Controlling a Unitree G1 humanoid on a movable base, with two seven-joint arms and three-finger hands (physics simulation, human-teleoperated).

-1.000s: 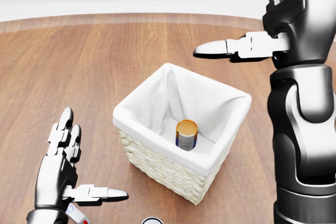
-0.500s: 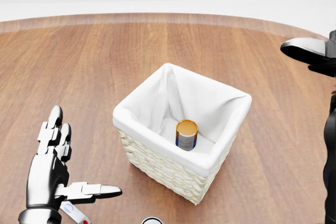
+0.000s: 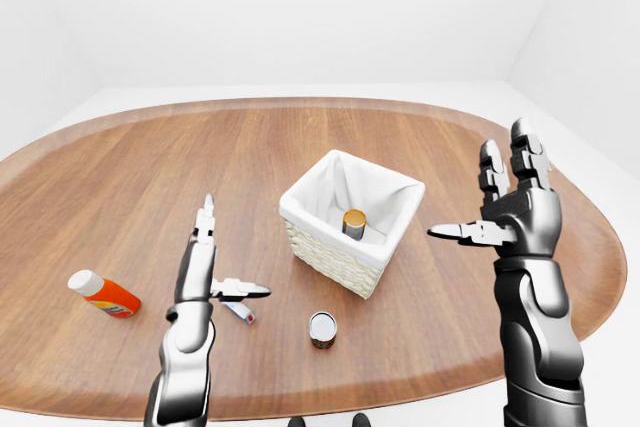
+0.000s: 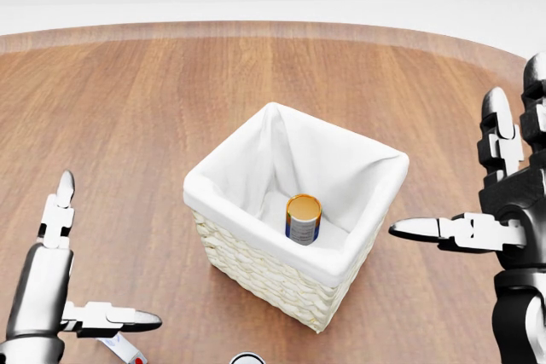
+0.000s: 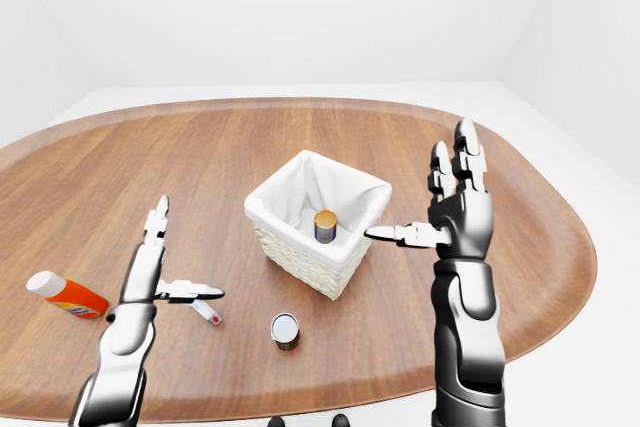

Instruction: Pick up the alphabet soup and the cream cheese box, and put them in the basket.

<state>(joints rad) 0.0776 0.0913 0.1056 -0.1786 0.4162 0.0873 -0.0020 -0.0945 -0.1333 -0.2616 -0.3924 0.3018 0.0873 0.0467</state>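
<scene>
The wicker basket [image 4: 256,266] with a white liner stands mid-table. Inside it stands the alphabet soup can [image 4: 303,219], upright, with an orange lid. A small flat white box with a red mark, seemingly the cream cheese box [image 3: 240,312], lies on the table just below my left hand's thumb. My left hand [image 3: 232,252] hovers open to the left of the basket, fingers pointing up and thumb out, holding nothing. On the basket's right, my right hand [image 3: 478,185] is raised and open, its thumb pointing at the basket. It is empty.
A second can [image 3: 322,328] with a silver top stands on the wooden table [image 3: 150,167] below the basket. An orange bottle [image 3: 103,294] with a white cap lies far left. The table's rounded edge runs close along the bottom of the eye views.
My right hand has swung from above the basket out to the right, then come down beside it. My left hand has drifted left and down. The basket and can stayed put.
</scene>
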